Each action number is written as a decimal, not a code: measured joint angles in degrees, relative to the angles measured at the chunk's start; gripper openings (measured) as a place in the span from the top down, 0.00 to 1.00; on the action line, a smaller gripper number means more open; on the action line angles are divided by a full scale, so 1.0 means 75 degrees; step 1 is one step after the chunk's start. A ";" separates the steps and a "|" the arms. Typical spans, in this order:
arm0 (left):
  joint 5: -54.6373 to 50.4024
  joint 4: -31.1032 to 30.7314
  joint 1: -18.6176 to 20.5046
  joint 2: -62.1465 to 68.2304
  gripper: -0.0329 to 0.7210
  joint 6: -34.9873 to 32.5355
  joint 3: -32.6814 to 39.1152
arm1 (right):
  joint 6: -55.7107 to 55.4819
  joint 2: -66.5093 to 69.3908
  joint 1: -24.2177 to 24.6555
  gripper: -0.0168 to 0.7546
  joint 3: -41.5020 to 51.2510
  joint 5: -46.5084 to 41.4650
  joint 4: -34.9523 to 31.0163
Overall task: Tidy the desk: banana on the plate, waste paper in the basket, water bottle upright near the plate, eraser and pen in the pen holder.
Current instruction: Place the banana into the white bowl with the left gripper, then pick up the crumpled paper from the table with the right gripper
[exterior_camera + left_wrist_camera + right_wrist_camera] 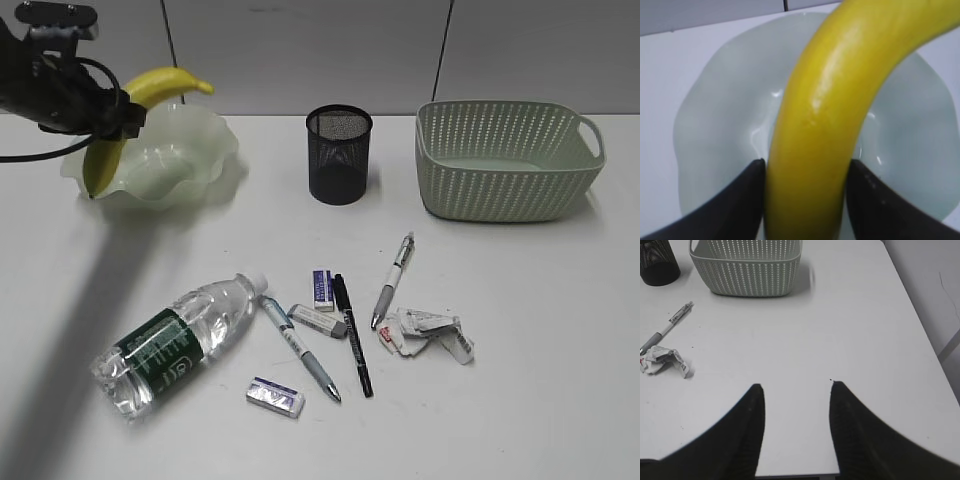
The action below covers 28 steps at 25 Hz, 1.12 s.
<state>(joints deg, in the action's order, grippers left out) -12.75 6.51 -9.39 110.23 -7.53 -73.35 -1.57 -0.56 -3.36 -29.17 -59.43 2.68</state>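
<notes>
My left gripper [115,125] is opening around the yellow banana [165,85] over the pale green wavy plate [190,150]; in the left wrist view the jaws [807,165] are around the banana [840,100] above the plate [715,125]. The water bottle [180,340] lies on its side on the desk [540,340]. Three pens [352,335] and three erasers [318,320] lie beside it. The waste paper [425,335] lies to their right. The black mesh pen holder [339,155] and the basket [505,165] stand at the back. My right gripper [795,387] is open and empty over bare desk.
The right wrist view shows the basket [750,270], the pen holder [657,262], one pen [667,327] and the waste paper [662,360] to the left, and the desk's right edge [920,330]. A grey wall stands behind the desk.
</notes>
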 joint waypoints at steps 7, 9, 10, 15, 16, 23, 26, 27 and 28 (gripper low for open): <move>-0.0409 0.0000 0.0066 0.0000 0.19 0.0000 -0.0567 | 0.0000 0.0000 0.0000 0.53 0.0000 0.0000 0.0000; -0.1051 0.0000 0.0066 -0.0069 0.19 0.0000 -0.0790 | 0.0000 0.0000 0.0000 0.53 0.0000 0.0000 0.0000; -0.1454 0.0000 0.0066 -0.0151 0.19 0.0000 -0.0894 | 0.0000 0.0000 0.0000 0.53 0.0000 0.0000 0.0000; -0.3294 0.0000 0.0066 -0.1123 0.26 0.0000 -0.0982 | 0.0000 0.0000 0.0000 0.53 0.0000 0.0000 0.0000; -0.3630 0.0000 0.0066 -0.1400 0.29 0.0019 -0.0984 | 0.0000 0.0000 0.0000 0.53 0.0000 0.0000 0.0000; -0.5261 -0.0033 0.0066 -0.3496 0.33 0.0228 -0.1024 | 0.0006 0.0000 0.0000 0.53 0.0000 0.0000 0.0000; -0.6026 -0.0065 0.0066 -0.4327 0.36 0.0351 -0.0866 | 0.0006 0.0000 0.0000 0.53 0.0000 0.0000 0.0000; -0.6147 -0.0064 0.0066 -0.4657 0.37 0.0386 -0.0702 | 0.0006 0.0000 0.0000 0.53 0.0000 0.0000 0.0000; -0.6217 -0.0064 0.0066 -0.4952 0.38 0.0412 -0.0441 | 0.0006 0.0000 0.0000 0.53 0.0000 0.0000 0.0000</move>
<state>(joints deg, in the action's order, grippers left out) -59.38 6.03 -8.89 73.09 -4.44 -76.66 -1.53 -0.56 -3.36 -29.17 -59.43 2.68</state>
